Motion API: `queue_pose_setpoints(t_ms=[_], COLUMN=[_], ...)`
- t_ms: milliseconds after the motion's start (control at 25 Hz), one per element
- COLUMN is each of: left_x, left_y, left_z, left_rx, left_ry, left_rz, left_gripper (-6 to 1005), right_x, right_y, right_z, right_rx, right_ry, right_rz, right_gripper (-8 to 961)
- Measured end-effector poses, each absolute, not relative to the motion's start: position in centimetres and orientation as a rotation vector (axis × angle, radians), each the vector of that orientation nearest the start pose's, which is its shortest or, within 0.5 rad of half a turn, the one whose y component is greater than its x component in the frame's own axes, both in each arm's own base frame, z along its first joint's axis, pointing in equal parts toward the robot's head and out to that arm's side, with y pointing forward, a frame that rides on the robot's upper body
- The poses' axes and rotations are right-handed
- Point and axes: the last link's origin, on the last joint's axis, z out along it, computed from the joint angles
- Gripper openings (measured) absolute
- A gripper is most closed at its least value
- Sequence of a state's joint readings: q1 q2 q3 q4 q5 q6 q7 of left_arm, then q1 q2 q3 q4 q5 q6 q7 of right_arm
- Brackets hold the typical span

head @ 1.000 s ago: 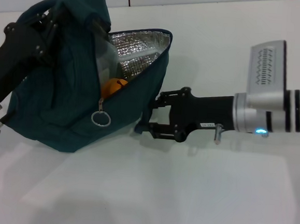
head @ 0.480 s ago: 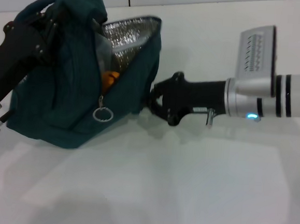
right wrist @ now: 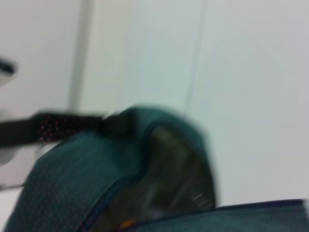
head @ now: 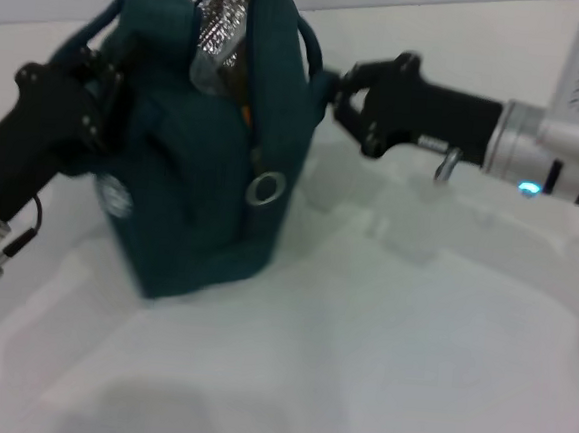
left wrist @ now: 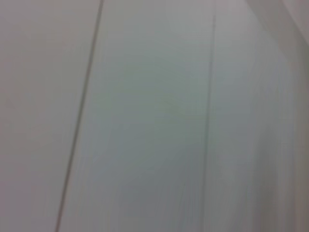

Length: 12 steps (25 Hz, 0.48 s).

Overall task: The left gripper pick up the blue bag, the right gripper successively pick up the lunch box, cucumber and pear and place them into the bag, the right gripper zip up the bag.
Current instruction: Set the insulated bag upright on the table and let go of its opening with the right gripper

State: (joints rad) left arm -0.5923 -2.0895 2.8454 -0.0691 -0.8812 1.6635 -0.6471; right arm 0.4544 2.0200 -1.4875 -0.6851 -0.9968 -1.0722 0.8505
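Note:
The blue bag (head: 192, 179) stands upright at the left of the white table, its mouth partly open and showing silver lining (head: 221, 21). The zip's ring pull (head: 266, 190) hangs low on the bag's near end. My left gripper (head: 92, 69) is shut on the bag's left handle. At the bag's upper right edge, my right gripper (head: 338, 88) is closed on the other handle. A sliver of orange, the pear (head: 245, 116), shows in the zip gap. The lunch box and cucumber are hidden. The right wrist view shows the bag's top (right wrist: 87, 174) close up.
The white table (head: 410, 346) spreads out in front and to the right of the bag. A wall seam runs along the back edge. In the left wrist view there is only a pale blank surface.
The bag has swung from lying tilted to standing upright and narrower at the mouth. My right gripper rose and went from open beside the bag to closed at its upper right edge.

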Motion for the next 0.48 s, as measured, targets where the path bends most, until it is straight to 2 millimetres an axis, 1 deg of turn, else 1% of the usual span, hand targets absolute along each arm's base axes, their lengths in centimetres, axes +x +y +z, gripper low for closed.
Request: queue_pose_setpoints(t_ms=[160, 240, 360, 480], left_x=[-24.1, -23.9, -23.7, -24.1], left_y=[30.5, 29.8, 29.0, 28.5], left_z=[-3.5, -4.3, -5.3, -5.6], left_rx=[-2.162, -2.187, -2.192, -2.188], left_ry=[-0.285, -0.229, -0.186, -0.193], left_rz=[-1.275, -1.258, -1.235, -1.215], left_gripper=[54, 54, 54, 54], right_x=[21.1, 21.3, 21.4, 21.7], right_y=[36.9, 36.7, 36.0, 35.3], right_z=[-0.1, 1.0, 2.1, 2.4], right_rx=[-2.337, -2.345, -2.432, -2.521], right_ry=[0.055, 0.055, 0.065, 0.098], right_rz=[0.869, 0.901, 0.932, 0.924], right_gripper=[67, 66, 65, 64])
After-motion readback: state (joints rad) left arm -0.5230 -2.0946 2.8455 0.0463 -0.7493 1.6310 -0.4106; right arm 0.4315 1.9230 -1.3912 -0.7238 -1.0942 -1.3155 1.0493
